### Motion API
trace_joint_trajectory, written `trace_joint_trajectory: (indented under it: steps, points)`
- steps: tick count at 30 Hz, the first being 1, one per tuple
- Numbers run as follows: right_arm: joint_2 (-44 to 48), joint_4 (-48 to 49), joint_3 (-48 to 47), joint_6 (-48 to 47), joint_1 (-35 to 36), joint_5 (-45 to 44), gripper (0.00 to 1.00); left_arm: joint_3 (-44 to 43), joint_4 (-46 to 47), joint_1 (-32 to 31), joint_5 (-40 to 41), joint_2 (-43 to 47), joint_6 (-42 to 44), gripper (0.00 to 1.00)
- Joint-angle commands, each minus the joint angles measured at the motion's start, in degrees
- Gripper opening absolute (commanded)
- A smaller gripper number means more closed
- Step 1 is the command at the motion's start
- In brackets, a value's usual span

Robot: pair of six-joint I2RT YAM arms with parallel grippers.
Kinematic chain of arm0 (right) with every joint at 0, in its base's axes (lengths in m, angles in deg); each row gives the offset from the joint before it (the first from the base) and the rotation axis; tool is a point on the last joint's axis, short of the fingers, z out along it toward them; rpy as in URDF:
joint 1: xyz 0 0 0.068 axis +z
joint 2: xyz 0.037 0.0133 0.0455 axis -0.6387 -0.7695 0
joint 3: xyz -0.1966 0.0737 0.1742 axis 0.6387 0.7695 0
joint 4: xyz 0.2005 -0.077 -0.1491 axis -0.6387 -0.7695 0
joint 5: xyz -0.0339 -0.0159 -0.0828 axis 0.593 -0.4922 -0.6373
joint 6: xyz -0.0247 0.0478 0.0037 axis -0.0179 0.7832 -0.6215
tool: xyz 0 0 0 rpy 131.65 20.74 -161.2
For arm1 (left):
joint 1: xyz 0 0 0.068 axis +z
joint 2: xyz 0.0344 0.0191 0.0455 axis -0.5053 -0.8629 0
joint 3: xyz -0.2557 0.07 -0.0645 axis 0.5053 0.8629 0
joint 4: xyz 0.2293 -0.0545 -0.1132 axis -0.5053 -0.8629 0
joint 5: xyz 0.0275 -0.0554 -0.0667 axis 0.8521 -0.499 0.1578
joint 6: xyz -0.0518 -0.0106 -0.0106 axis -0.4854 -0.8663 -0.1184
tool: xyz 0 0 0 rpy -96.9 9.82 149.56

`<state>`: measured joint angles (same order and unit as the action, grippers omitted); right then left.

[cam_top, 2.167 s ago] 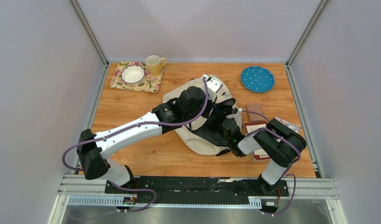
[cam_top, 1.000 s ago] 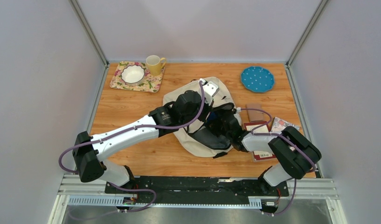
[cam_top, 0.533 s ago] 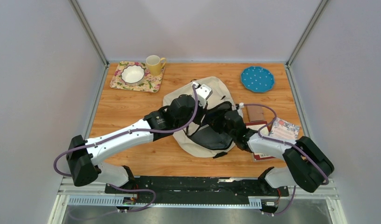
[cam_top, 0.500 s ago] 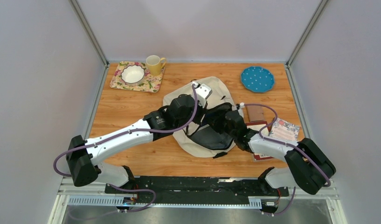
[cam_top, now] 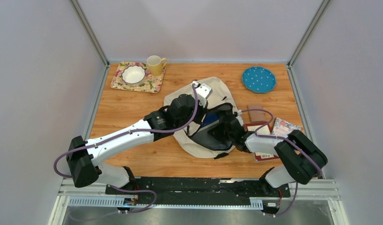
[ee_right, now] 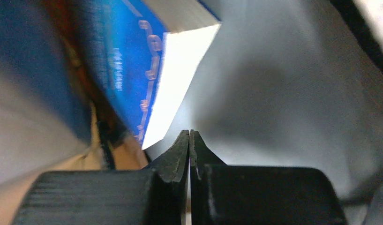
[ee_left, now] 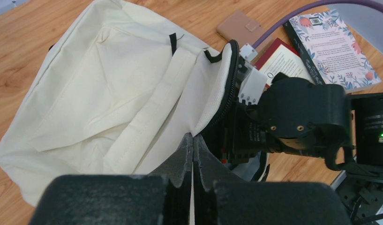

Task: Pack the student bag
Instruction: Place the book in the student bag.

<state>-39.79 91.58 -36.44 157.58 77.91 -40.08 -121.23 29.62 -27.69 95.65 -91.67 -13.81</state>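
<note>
The left gripper (ee_left: pixel 192 142) pinches the opening rim of the large cream fabric backpack (ee_left: pixel 100 84). The right gripper (ee_right: pixel 189 135), jaws pressed together, is buried inside it beside a blurred blue book (ee_right: pixel 123 61).

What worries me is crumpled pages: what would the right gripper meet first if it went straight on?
Probably the blue book: the right gripper, shut inside the student bag, points at its white page edge close ahead. The grey lining lies just beside that line, and depth is unclear.
</note>
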Motion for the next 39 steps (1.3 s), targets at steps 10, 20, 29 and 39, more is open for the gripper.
trace_joint_trajectory:
  steps: [10, 20, 29, 39]
  points:
    - [-11.03, 15.98, -7.07, -4.46, 0.19, 7.34, 0.15, 7.69, 0.24, 1.08, 3.11, 7.22, -1.79, 0.00]
    - [5.63, -1.85, -2.34, -16.23, 0.54, 8.68, 0.35, 18.50, -3.63, 5.31, 4.08, 14.95, -3.72, 0.00]
    - [32.44, -36.23, -3.91, -38.45, -5.07, -12.33, 0.76, 29.12, 0.67, 5.31, 3.81, 25.85, -5.92, 0.03]
    - [37.05, -48.90, -12.78, -45.24, -24.66, -10.06, 0.85, 27.12, -3.80, 5.31, -6.55, 26.03, -6.45, 0.73]
